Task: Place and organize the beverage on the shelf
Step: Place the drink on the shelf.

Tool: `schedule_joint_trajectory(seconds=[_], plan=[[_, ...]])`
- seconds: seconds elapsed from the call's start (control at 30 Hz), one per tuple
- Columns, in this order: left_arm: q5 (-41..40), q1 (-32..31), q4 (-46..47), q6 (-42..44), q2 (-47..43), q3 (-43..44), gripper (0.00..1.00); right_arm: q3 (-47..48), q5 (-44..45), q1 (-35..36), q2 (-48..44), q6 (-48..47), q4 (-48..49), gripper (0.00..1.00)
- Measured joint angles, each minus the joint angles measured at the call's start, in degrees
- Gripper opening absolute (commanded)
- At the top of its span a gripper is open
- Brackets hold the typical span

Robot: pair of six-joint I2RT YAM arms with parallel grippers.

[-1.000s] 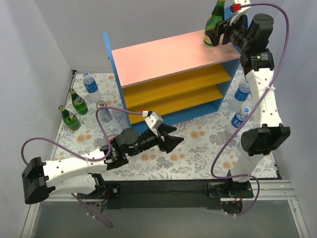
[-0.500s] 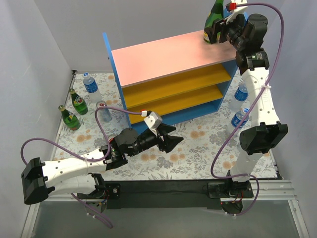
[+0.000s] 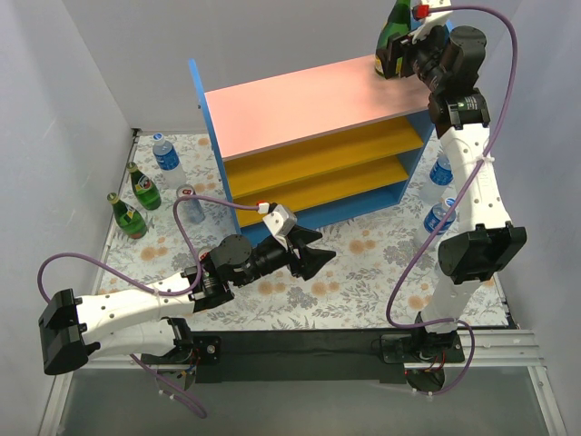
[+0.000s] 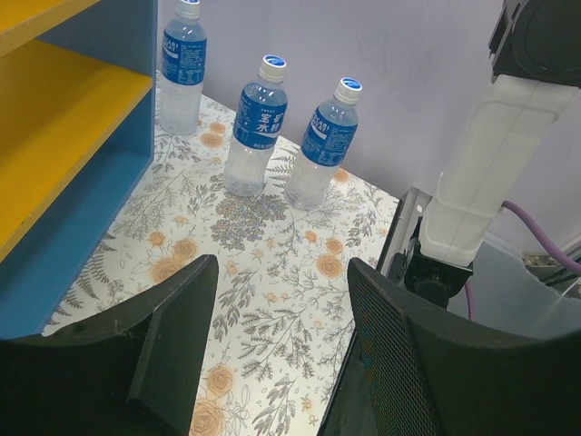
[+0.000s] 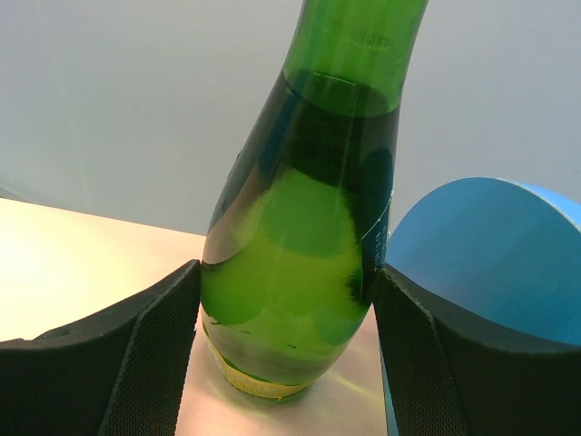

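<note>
The shelf [image 3: 309, 104] stands at the back of the floral mat. My right gripper [image 3: 392, 62] is shut on a green glass bottle [image 3: 396, 25], which stands upright on the far right corner of the pink top board [image 5: 73, 263], next to the blue side panel [image 5: 490, 245]. Both pads touch the green bottle's [image 5: 290, 236] belly in the right wrist view, around my gripper's midpoint [image 5: 286, 300]. My left gripper [image 3: 318, 254] is open and empty above the mat in front of the shelf; its wrist view [image 4: 281, 300] shows bare mat between the jaws.
Two green bottles [image 3: 142, 186] [image 3: 128, 216], a blue-label bottle [image 3: 166, 154] and a can [image 3: 188, 204] stand left of the shelf. Blue-label bottles [image 3: 442, 168] [image 3: 438, 216] stand right of it; three show in the left wrist view [image 4: 182, 64] [image 4: 256, 123] [image 4: 325, 141].
My right gripper has shifted slightly left and back with the green bottle at the top board's corner. The left arm has barely moved.
</note>
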Motion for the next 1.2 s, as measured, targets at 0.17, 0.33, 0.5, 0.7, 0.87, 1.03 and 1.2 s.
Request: schedule_joint_trajectory(seconds=[0.17,0.33,0.5,0.7,0.87,1.03,1.2], plan=[[0.0,0.0,0.0,0.0,0.0,0.0,0.58,-0.2,0.6,0.2,0.0,-0.2,0.2,0.83],[0.0,0.0,0.0,0.0,0.0,0.0,0.58,-0.7,0.9,0.7,0.0,-1.4,-0.3,0.93],[0.0,0.0,0.0,0.0,0.0,0.0,0.58,-1.2,0.9,1.0,0.0,-1.9,-1.3,0.95],[0.0,0.0,0.0,-0.1,-1.0,0.0,0.58,-2.2,0.9,1.0,-0.5,-1.9,-1.4,0.98],[0.0,0.0,0.0,-0.4,-1.6,0.0,0.58,-4.2,0.9,1.0,-2.1,-1.8,-2.4,0.98],[0.0,0.0,-0.2,-0.7,-1.9,0.0,0.58,-5.2,1.5,1.0,-3.8,-1.8,-3.1,0.98],[0.1,0.0,-0.9,-0.9,-2.4,-0.1,0.58,-7.0,2.1,1.0,-6.2,-1.8,-3.4,0.98]])
